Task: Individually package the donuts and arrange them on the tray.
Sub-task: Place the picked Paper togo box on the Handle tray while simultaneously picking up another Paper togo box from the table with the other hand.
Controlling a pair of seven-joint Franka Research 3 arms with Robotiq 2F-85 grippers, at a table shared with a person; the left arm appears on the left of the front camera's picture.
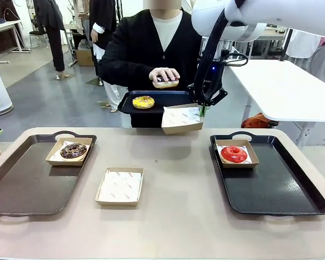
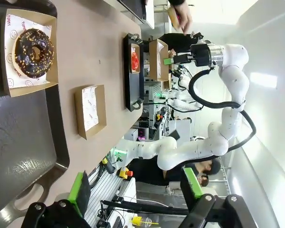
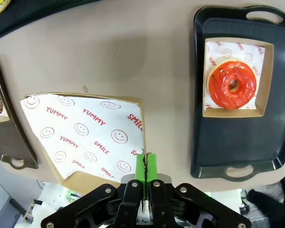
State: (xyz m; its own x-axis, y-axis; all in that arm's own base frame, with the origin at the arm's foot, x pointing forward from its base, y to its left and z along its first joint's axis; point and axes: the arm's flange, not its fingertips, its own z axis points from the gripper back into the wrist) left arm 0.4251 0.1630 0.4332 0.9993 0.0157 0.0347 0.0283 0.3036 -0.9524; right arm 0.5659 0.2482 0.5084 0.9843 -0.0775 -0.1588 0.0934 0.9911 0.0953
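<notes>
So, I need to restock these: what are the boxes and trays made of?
Boxes: brown cardboard by the look, matte, with folded walls; liner: white printed paper. Trays: probably dark plastic, from the slight sheen and moulded handles.

Across the room, the robot's right arm shows a smooth white shell with rounded joints, and a thick black cable trails along it to the black right gripper. Its jaws, like those of the left gripper, are faced with bright green pads, and their black linkages are studded with silver screws. The person opposite wears a black cardigan over a white top.
</notes>
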